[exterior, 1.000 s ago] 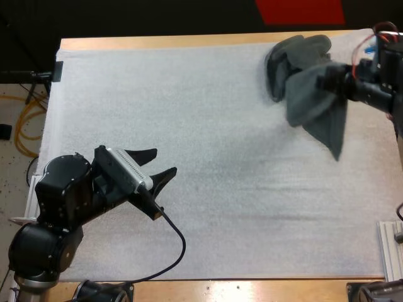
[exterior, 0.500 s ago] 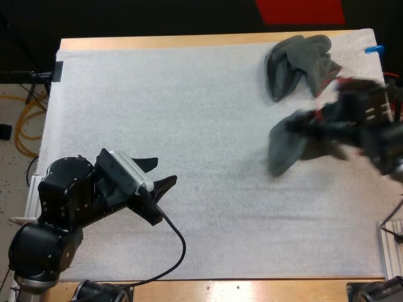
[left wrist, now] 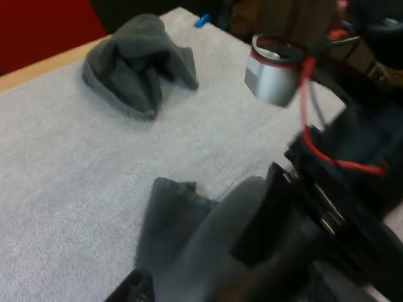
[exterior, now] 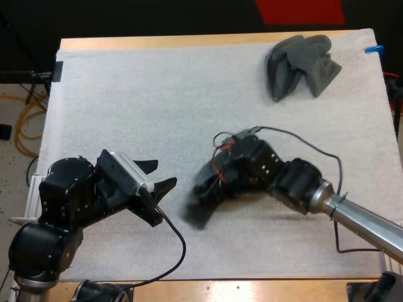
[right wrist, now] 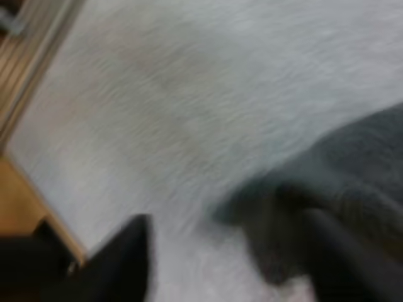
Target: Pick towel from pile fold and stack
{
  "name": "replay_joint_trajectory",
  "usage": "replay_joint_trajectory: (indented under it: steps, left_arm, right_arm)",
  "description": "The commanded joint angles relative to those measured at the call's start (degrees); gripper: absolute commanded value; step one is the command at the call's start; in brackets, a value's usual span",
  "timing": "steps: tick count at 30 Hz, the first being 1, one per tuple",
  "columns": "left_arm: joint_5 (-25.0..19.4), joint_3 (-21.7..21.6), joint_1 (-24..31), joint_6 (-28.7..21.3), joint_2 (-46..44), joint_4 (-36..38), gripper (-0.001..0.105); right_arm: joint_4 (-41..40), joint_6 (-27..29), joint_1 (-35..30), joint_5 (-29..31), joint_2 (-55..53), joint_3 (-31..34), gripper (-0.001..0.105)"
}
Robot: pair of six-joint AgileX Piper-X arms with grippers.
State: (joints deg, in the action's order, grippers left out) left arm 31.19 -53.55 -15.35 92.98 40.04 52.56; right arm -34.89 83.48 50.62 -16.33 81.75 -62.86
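Right hand (exterior: 211, 189) is well up at mid-mat (exterior: 126, 94) over the towel (exterior: 196, 214); its grip is too blurred to tell. Left hand (exterior: 158, 176) gapes empty, just beside. Lay the towel flat, corners spread, before folding.

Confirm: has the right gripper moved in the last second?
Yes. The right gripper, towel with it, went from beside the crumpled pile toward the mat's middle.
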Motion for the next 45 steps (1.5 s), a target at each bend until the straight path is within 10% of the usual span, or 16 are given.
replay_joint_trajectory:
  steps: [1,11,23,35,45]
  left_arm:
    - [0.6,-0.5,-0.3,0.6,0.0,0.0,0.051]
    - [0.6,-0.5,-0.3,0.6,0.0,0.0,0.051]
    - [0.6,-0.5,-0.3,0.6,0.0,0.0,0.051]
    - [0.6,2.4,-0.3,0.6,0.1,3.5,0.051]
    - [0.3,3.0,-0.3,0.6,0.1,12.6,0.051]
  right_arm:
    - [-0.5,1.3,0.5,-0.6,-1.2,-0.3,0.087]
    - [-7.4,5.6,-2.0,13.9,-5.7,-0.3,0.087]
    - [-20.6,11.2,-18.0,14.0,-5.9,2.0,0.087]
    - [-11.8,11.9,-25.1,11.0,-4.4,15.4,0.087]
    - [-4.5,9.7,-25.1,8.1,5.1,16.3,0.051]
